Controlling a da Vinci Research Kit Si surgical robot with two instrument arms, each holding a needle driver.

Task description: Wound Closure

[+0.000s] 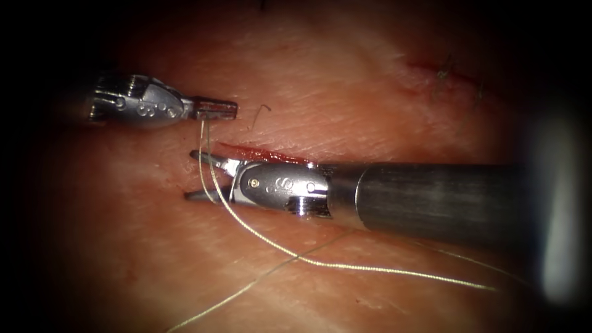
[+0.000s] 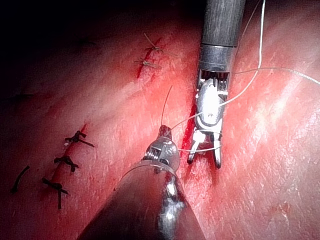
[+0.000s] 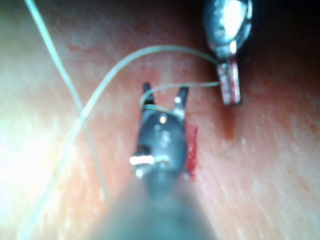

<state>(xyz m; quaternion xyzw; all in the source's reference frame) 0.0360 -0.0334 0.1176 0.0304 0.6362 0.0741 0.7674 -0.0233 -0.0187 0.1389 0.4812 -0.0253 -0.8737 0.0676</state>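
Tissue (image 1: 345, 80) moist, uneven, dark beyond the lit field. Cut (image 1: 265, 154) lies just behind the right end effector (image 1: 196, 176). Right end effector spread, holding nothing, thread (image 1: 320, 264) running between its jaws. Left end effector (image 1: 216, 110) pressed together, pinching the thread; a short thread piece (image 1: 262, 111) just beyond it. Needle not located. Risk, judged: thread could snag on the spread jaws or fray in the pinch.

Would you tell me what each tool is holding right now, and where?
The left tool is shut on the thread partway along; the right tool is open around the thread, gripping nothing.
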